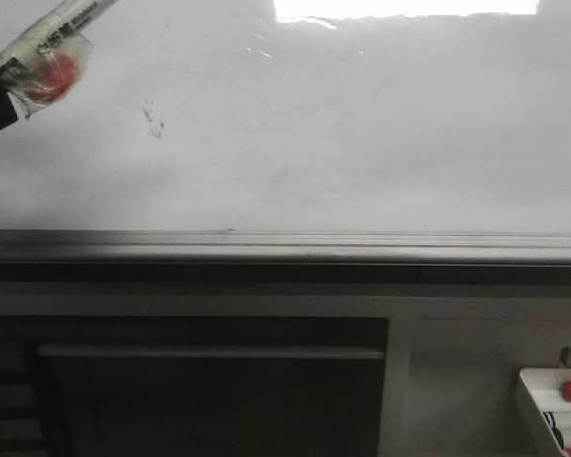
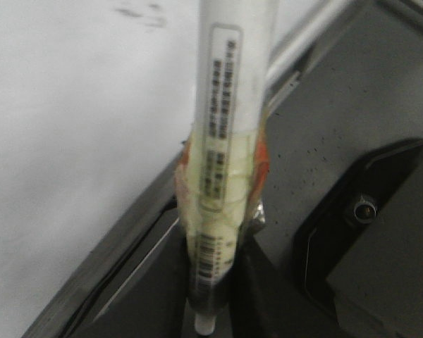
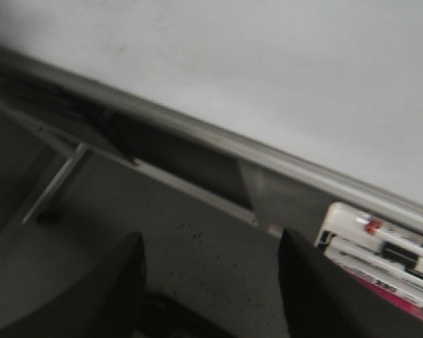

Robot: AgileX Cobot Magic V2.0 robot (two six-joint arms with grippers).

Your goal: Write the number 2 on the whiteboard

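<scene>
- While gripping a white marker [image 2: 229, 141] tightly by its taped body, left gripper [image 2: 211, 282] hovering before the whiteboard [image 1: 362, 143], no digit visible, only specks [image 1: 153, 118].
- Right gripper [image 3: 211, 282] gaping wide, holding nothing, near the marker tray [image 3: 381, 260].

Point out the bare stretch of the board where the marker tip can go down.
The whiteboard is bare from the dark smudge rightward, between the glare patch and the grey ledge. Upper left is crowded by the left gripper's marker. No 2 is visible yet.
</scene>
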